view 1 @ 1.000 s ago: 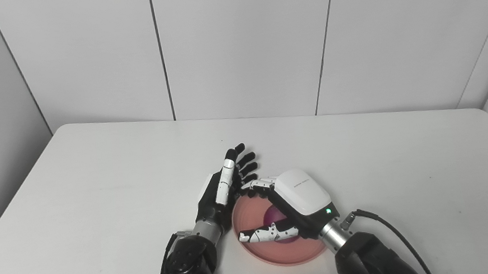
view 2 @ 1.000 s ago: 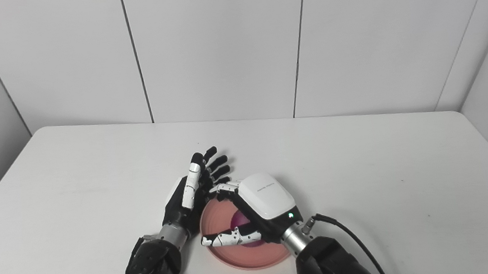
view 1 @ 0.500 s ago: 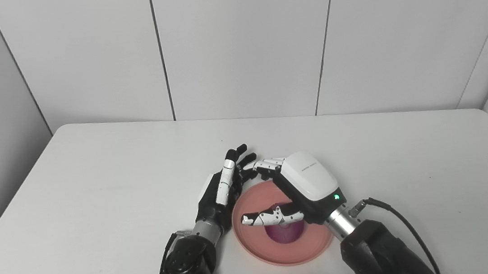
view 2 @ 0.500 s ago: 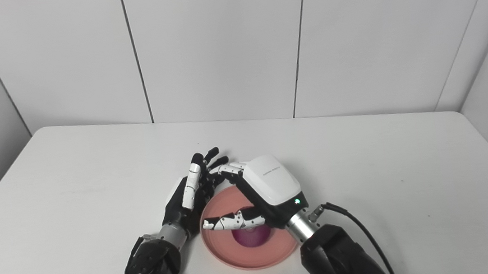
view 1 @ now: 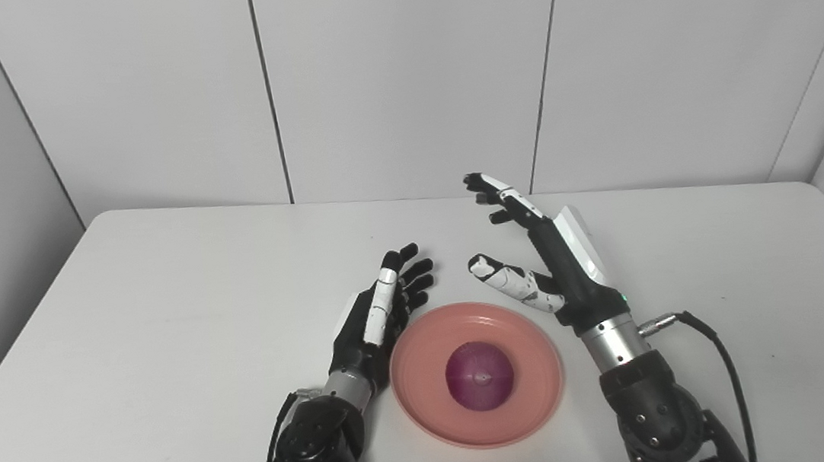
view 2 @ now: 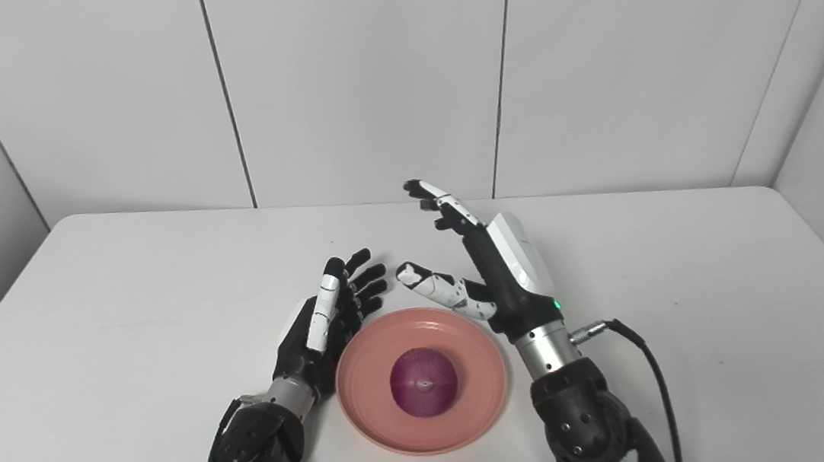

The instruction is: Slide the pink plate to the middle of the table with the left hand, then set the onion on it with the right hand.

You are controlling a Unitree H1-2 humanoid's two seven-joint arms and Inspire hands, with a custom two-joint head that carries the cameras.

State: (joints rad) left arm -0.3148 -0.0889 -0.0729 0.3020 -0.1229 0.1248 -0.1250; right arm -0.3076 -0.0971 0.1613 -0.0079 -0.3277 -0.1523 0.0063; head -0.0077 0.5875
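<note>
— Both hands are empty, as far as I can see. Left hand (view 1: 379, 315) sits low beside the pink plate (view 1: 534, 406), on its left rim, fingers stretched and spread, holding nothing.

— Touching the plate?

— Right up against the edge; whether it actually touches, I can't tell from where I stand.

— And the onion?

— Purple onion (view 1: 479, 376) sits in the middle of the plate, on its own, nothing gripping it. The plate lies on the white table (view 1: 159, 303), near the front edge and roughly central between the sides.

— What about the other one?

— Right hand (view 1: 545, 255) is raised above the far right rim of the plate, palm turned inward, fingers wide apart and pointing up and away, thumb sticking out toward the left hand. It's clear of the onion. A black cable (view 1: 726, 374) loops off its wrist.

— Behind all that?

— Bare tabletop, then pale wall panels (view 1: 403, 71).
</note>
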